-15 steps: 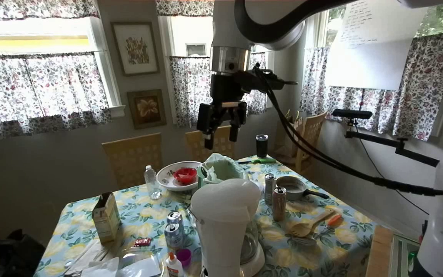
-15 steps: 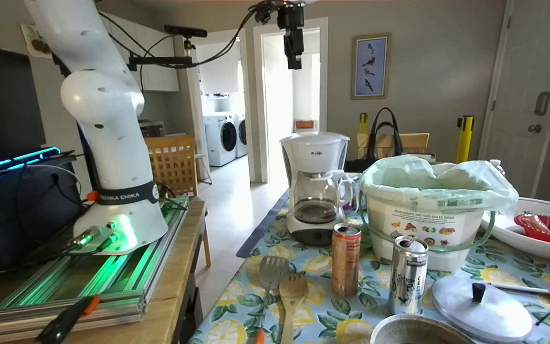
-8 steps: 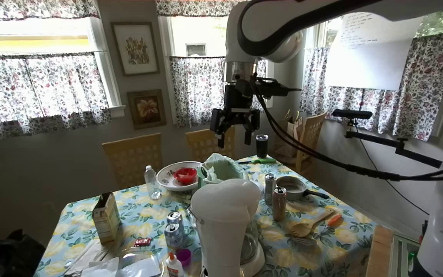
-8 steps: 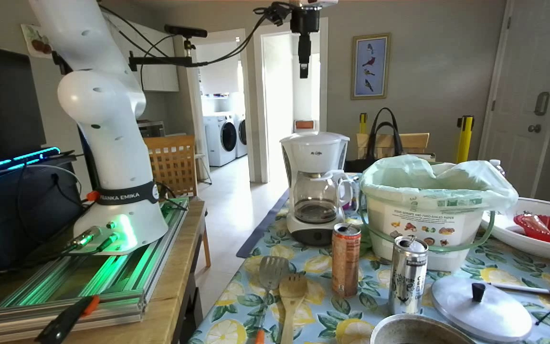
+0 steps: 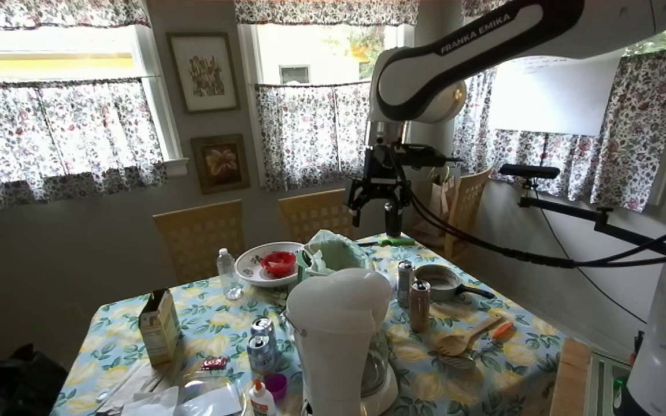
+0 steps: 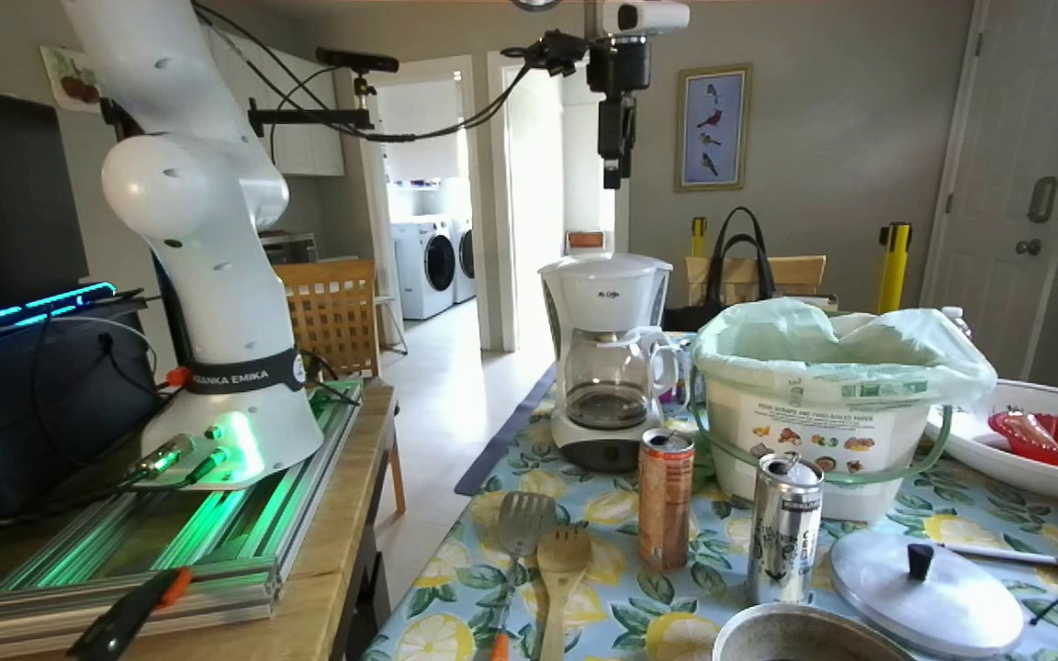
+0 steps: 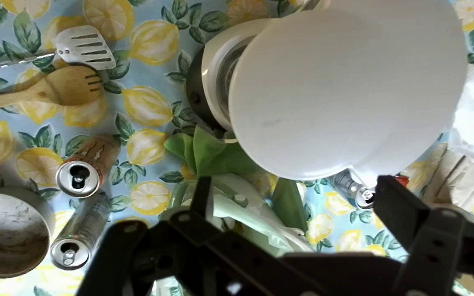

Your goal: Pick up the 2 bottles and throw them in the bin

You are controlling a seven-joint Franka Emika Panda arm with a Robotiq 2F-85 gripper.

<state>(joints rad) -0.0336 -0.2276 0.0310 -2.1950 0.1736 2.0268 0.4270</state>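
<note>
The 2 bottles look like two slim drink cans standing upright side by side. The orange-brown can (image 5: 420, 312) also shows in an exterior view (image 6: 665, 509) and in the wrist view (image 7: 102, 153). The silver can (image 5: 404, 290) stands close to it and also shows in an exterior view (image 6: 784, 542) and the wrist view (image 7: 81, 222). The bin is a white bucket with a pale green liner (image 6: 804, 436); its liner shows in an exterior view (image 5: 333, 257). My gripper (image 5: 376, 219) is open and empty, high above the table. In the wrist view (image 7: 292, 189) its fingers are wide apart.
A tall white coffee maker (image 6: 607, 367) stands beside the bin. A pan (image 5: 438, 280), a lid (image 6: 928, 592) and a wooden fork (image 6: 564, 560) lie near the slim cans. A clear plastic bottle (image 5: 229, 274) and a white bowl (image 5: 252, 268) are beyond the bin.
My gripper has moved down, and to the right in both exterior views. It stays open. The slim cans and the bin have not moved.
</note>
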